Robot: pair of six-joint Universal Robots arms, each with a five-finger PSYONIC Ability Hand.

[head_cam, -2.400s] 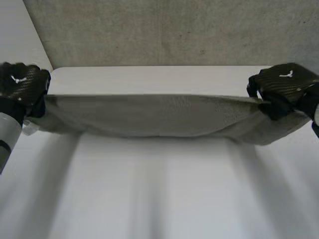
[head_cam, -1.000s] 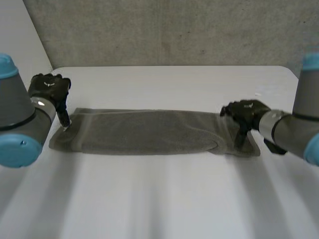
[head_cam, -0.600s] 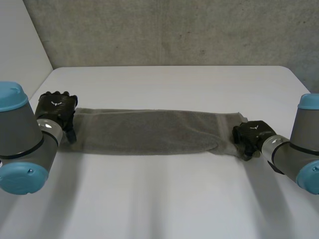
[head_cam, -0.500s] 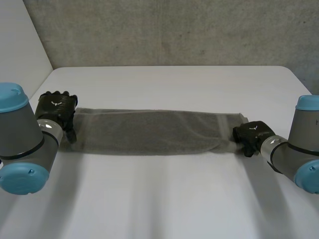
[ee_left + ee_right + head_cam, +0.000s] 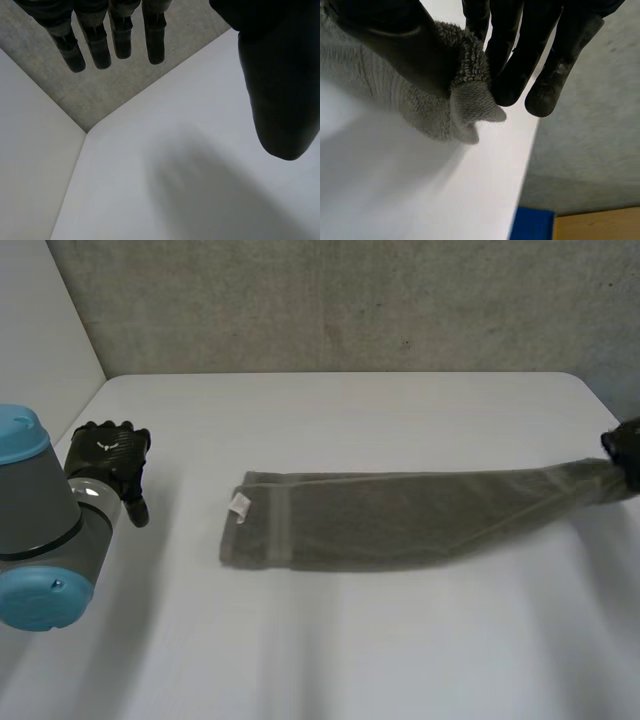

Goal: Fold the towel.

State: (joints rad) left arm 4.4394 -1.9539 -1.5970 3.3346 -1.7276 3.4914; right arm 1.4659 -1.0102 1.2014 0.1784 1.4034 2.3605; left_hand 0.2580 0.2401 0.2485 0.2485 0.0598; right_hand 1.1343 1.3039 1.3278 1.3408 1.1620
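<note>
Towel [image 5: 400,520] end pinched between thumb and fingers of right hand [image 5: 520,50]; left hand [image 5: 108,455] straight-fingered, well apart from it

Towel [image 5: 400,520] lies in a long strip across the table [image 5: 330,650], middle to right, blocking that band. Bare surface lies open in front of it, behind it up to the concrete wall [image 5: 350,300], and between its label end and the left hand [image 5: 108,462], which hangs slack, well apart. Right hand [image 5: 626,450] pinches the strip's other end at the table's right edge.
</note>
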